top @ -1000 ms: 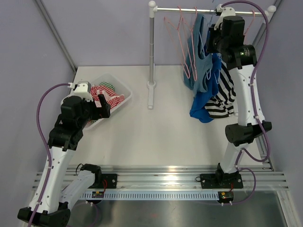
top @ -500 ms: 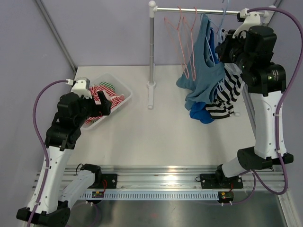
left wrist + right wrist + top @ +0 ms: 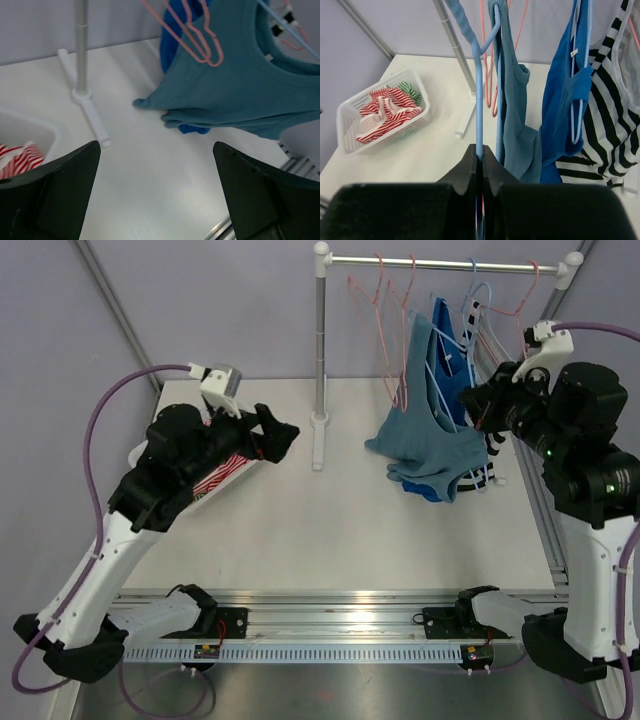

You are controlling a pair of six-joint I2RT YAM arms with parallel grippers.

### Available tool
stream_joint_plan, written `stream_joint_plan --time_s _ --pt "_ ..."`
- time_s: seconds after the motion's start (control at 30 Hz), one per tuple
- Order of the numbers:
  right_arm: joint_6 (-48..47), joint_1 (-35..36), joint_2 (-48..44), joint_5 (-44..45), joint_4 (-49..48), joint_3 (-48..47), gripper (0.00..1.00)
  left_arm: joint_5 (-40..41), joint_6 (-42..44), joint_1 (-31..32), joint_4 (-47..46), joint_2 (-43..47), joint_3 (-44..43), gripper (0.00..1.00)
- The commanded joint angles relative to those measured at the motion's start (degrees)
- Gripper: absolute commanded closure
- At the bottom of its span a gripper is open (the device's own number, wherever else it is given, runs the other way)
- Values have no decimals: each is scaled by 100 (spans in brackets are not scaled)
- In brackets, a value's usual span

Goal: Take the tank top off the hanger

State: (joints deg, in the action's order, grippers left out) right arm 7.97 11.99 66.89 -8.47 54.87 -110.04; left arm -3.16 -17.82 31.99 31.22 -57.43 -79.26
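Observation:
A teal tank top point(image 3: 425, 435) hangs on a light blue hanger point(image 3: 479, 90), drooping toward the table to the right of the rack pole. My right gripper point(image 3: 480, 405) is shut on the hanger's thin wire; in the right wrist view point(image 3: 481, 152) the jaws pinch the wire, and the tank top point(image 3: 515, 115) hangs just to its right. My left gripper point(image 3: 282, 435) is open and empty above the middle of the table, left of the pole. In the left wrist view point(image 3: 157, 190) the tank top point(image 3: 240, 95) lies ahead and to the right.
A white clothes rack point(image 3: 320, 350) stands at the back with pink hangers point(image 3: 395, 330) on its rail. A royal blue garment point(image 3: 565, 100) and a black-and-white striped one point(image 3: 605, 115) hang beside the tank top. A white basket point(image 3: 380, 110) of red-striped clothes sits at the left.
My right arm has drawn back from the rail to the right and nearer, pulling the hanger and tank top with it. My left arm has risen and swung right, away from the basket.

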Motion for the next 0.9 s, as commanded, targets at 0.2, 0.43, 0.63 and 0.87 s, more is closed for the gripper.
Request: stream_joint_plan --time_s 0.2,0.43,0.63,0.87 --pt "188 -21 -1336 -1041 190 386 100 780 1051 2442 -2540 -1401 -1116 1" --pt "170 -12 -1846 -1165 691 527 100 905 1492 2839 -2876 -2474 -1952 1" --pt "266 -12 -2101 -1806 744 475 100 1088 1641 2848 -2815 -3019 -2286 8" --pt "355 -12 -2189 -2151 595 562 100 1502 1747 2848 -2621 -3196 -2270 55"
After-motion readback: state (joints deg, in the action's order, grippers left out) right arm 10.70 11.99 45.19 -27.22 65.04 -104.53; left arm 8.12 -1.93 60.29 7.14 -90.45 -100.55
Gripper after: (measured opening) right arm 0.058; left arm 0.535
